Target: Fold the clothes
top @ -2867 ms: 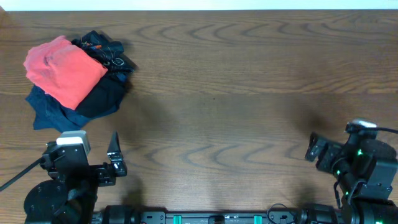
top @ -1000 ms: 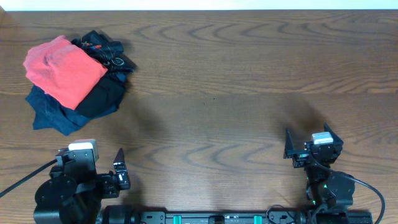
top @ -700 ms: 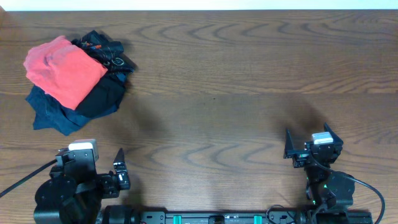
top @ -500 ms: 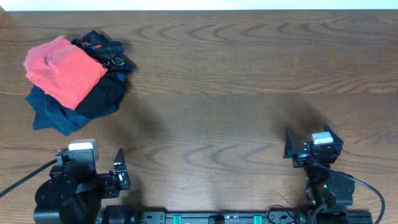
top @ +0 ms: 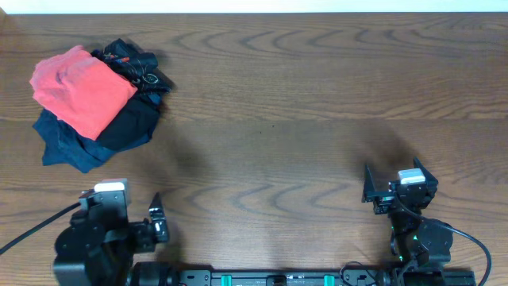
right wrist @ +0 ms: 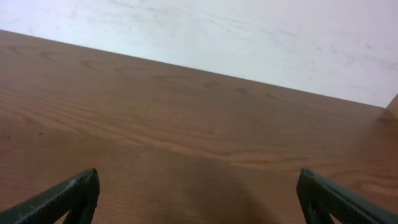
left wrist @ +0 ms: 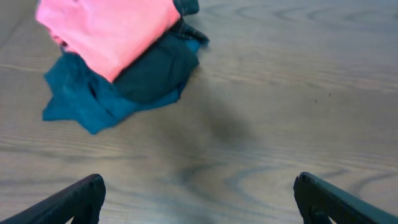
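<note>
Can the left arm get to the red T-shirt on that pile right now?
Probably yes. The left gripper is open on the pile's side, only bare table lies between them, and the red T-shirt sits on top of the dark garments, uncovered.

We take this for a robotics lab or test bench. A left arm (top: pixel 87 250) and a right arm (top: pixel 419 234) sit on a black rail (top: pixel 278 278) with green fittings, just behind them. Bare dark wood-grain tabletop (top: pixel 302 95) stretches ahead of the left gripper (left wrist: pixel 198 190) and the right gripper (right wrist: pixel 198 183). Beyond the right one, past the table's far edge, stands a plain white wall (right wrist: pixel 249 37).
</note>
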Motion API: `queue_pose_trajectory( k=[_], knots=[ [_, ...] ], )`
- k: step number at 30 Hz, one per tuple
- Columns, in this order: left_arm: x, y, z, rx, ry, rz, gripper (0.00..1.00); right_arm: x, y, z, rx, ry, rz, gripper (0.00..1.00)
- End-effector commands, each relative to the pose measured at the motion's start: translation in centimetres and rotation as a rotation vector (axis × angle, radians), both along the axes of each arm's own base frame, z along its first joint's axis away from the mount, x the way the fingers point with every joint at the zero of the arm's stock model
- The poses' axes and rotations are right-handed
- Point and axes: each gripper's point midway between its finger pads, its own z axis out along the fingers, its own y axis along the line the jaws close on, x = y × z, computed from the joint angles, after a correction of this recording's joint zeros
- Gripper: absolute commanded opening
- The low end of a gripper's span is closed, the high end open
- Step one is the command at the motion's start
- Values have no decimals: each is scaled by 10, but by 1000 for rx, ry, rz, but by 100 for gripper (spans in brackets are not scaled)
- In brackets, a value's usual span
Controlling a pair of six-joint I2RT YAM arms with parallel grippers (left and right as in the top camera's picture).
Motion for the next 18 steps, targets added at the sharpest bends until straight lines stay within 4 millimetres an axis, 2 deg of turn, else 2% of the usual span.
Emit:
queue_pose_trajectory(
  k=[1,8,18],
  knots=[
    [8,0,-27,-2,-6,1,98,0,3,0,-13,-6,16,99],
    [44,-8,-61,-15,-217,-29,98,0,3,0,-13,-6,16,99],
    [81,-10,-71,-30,-514,-28,98,0,3,0,-13,-6,16,99]
  ],
)
